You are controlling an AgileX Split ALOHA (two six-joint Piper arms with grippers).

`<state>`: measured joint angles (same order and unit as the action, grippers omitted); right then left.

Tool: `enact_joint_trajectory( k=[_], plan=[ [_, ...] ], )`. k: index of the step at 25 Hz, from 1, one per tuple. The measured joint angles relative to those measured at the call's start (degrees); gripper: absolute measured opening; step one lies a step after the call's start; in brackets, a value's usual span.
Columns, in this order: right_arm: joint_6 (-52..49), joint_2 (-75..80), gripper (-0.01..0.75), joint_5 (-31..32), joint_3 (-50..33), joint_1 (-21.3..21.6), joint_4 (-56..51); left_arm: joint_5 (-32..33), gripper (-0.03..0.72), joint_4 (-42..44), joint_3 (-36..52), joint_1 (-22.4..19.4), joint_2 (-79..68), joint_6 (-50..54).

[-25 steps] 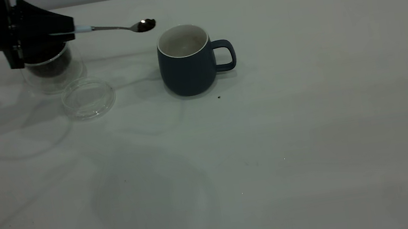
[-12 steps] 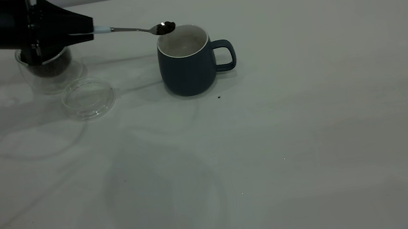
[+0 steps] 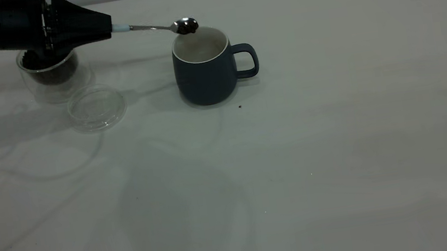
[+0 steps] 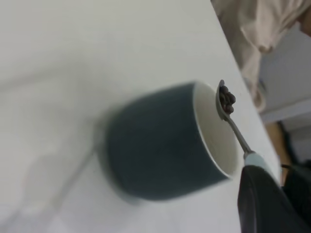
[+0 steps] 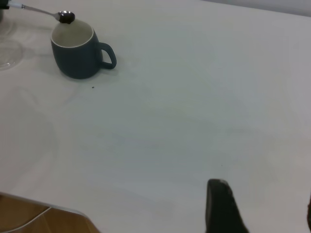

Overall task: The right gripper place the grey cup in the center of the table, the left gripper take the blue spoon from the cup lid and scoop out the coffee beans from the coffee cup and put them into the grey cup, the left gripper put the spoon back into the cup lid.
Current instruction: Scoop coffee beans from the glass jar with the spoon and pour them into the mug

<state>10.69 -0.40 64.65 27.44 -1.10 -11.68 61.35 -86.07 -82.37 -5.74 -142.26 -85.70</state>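
Since the last picture, the left claw (image 3: 107, 28) has slid closer to the mug (image 3: 204, 69), and the spoon (image 3: 166, 26) bowl now hangs over the mug's rim instead of just short of it. The bowl has tipped a little too.

One mug, one spoon, one glass cup (image 3: 51, 73), one lid (image 3: 96, 107) and two arms can be counted. One tiny dark crumb (image 3: 239, 106) lies on the table (image 3: 337, 127) just in front of the mug.

That mug is dark blue-grey outside and pale inside, with a white rim and one handle sticking out toward the right arm's side. It stands upright near the middle of the table's far half. From the left wrist, a few dark beans (image 4: 227, 101) sit in the spoon bowl, right above the rim. Its stem is shiny metal with a light blue grip.

The left claw is pinched tight on the blue grip, holding the spoon nearly level. It hangs above the glass cup, which is see-through with dark beans nearly up to its rim. The clear round lid lies flat just beside the glass cup, with nothing in it.

The right claw (image 5: 262, 208) is high over the table, well apart from the mug; its fingers are spread and hold nothing.

No writing or labels can be read.
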Motion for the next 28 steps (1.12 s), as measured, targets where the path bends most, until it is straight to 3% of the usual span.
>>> enact_joint_trajectory(
  k=[4, 28],
  plan=[
    [0.00, 0.00, 0.451, 0.00, 0.00, 0.00, 0.00, -0.56, 0.130, -1.26, 0.00, 0.00, 0.00, -6.36],
    [0.00, 0.00, 0.451, 0.00, 0.00, 0.00, -0.04, 2.03, 0.130, 1.90, 0.00, 0.00, 0.00, -17.07]
  ],
)
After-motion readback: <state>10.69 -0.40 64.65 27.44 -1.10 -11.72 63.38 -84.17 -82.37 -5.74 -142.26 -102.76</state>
